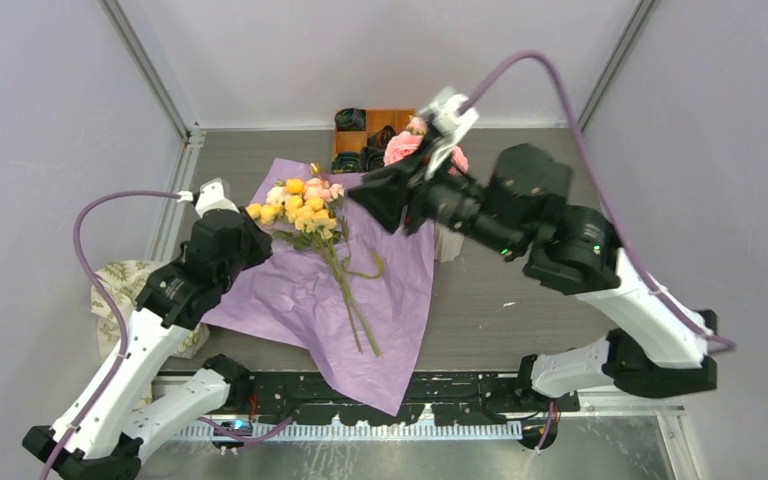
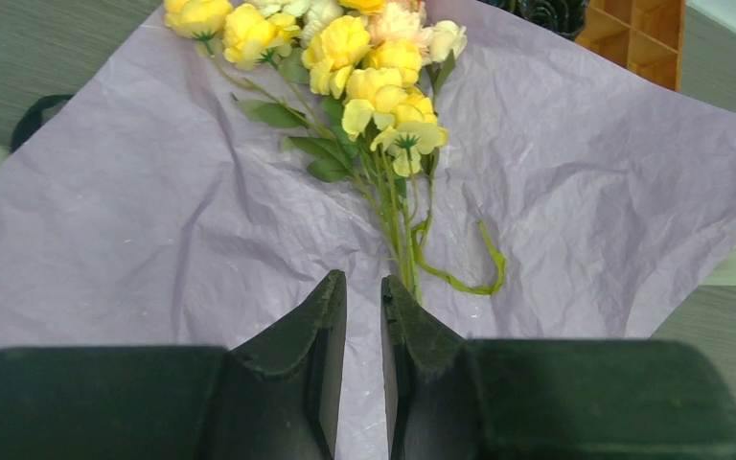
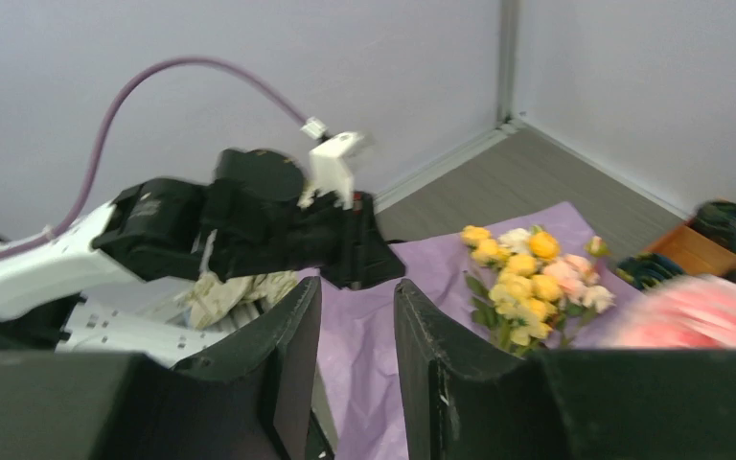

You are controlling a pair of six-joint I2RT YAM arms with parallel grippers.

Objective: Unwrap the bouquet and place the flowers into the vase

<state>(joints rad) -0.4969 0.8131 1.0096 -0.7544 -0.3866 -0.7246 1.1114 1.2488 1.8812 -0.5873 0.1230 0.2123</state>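
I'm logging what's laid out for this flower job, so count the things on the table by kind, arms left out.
Purple paper sheet: 1
Flower bunch lying on the paper: 1
Pink flower cluster by the tray: 1
Orange tray: 1
Patterned cloth: 1
White vase, mostly hidden: 1
Total: 6

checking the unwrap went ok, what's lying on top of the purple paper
A bunch of yellow, pink and cream flowers lies loose on the spread purple paper, stems toward the near edge. Whatever is beneath the paper is covered.
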